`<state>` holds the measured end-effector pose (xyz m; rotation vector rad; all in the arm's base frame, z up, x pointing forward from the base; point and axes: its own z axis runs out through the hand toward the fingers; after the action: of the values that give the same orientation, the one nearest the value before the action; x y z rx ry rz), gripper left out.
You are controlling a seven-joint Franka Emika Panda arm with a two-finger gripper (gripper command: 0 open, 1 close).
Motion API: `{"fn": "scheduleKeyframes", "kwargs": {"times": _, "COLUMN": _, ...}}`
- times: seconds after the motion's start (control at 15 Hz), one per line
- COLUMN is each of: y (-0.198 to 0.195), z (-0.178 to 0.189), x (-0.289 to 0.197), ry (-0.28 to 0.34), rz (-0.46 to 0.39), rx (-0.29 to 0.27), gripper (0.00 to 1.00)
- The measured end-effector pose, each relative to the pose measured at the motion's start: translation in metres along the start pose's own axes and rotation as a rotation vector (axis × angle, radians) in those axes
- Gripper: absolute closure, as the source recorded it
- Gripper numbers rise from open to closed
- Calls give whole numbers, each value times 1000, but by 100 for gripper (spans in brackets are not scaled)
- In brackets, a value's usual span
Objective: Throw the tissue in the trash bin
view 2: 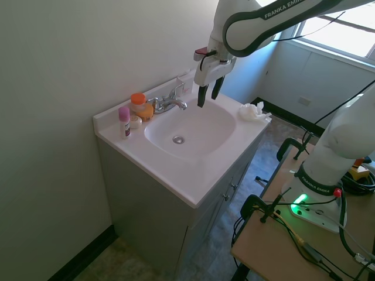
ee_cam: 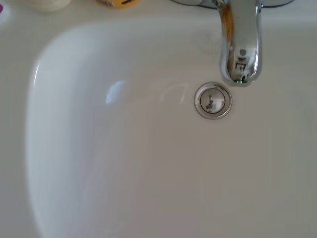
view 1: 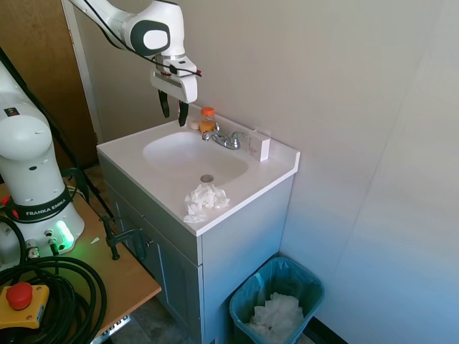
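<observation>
**Tissue on the counter corner, gripper empty above the basin**

The tissue (view 1: pixel 205 201) lies on the front corner of the white sink counter (view 1: pixel 276 159), just below centre in the first exterior view and at right of centre in the second (view 2: pixel 253 112). It is a ragged wad with no clear heading; its longer spread runs roughly along the counter's front edge.

The gripper (view 1: pixel 174 110) hangs in the upper left of the first exterior view, over the back of the basin near the faucet (view 1: pixel 224 138). Its fingers point down, parted by a moderate gap, and hold nothing.

The trash bin (view 1: pixel 277 300) stands on the floor at the lower right, beside the cabinet. Its teal liner holds a heap of crumpled white paper (view 1: pixel 276 315). The basin shows only its drain (ee_cam: pixel 213 100).
</observation>
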<state>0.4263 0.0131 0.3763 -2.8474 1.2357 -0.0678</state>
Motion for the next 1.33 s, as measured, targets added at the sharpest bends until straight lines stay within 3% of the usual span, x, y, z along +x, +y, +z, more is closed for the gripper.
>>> {"fn": "scheduleKeyframes", "kwargs": {"times": 0.13, "y": -1, "z": 0, "x": -1, "ry": 10, "rz": 9, "rx": -8, "gripper": 0}}
{"fn": "scheduleKeyframes", "kwargs": {"times": 0.33, "y": 13, "z": 2, "x": 14, "ry": 64, "rz": 107, "rx": -19, "gripper": 0}}
{"fn": "scheduleKeyframes", "kwargs": {"times": 0.73, "y": 143, "z": 34, "x": 67, "ry": 116, "rz": 353, "rx": -49, "gripper": 0}}
{"fn": "scheduleKeyframes", "kwargs": {"times": 0.93, "y": 209, "z": 47, "x": 87, "ry": 128, "rz": 429, "rx": -62, "gripper": 0}}
{"fn": "scheduleKeyframes", "kwargs": {"times": 1.07, "y": 234, "z": 58, "x": 96, "ry": 126, "rz": 452, "rx": -69, "gripper": 0}}
{"fn": "scheduleKeyframes", "kwargs": {"times": 1.27, "y": 239, "z": 82, "x": 97, "ry": 96, "rz": 449, "rx": -94, "gripper": 0}}
{"fn": "scheduleKeyframes", "kwargs": {"times": 1.33, "y": 239, "z": 90, "x": 97, "ry": 86, "rz": 444, "rx": -102, "gripper": 100}}
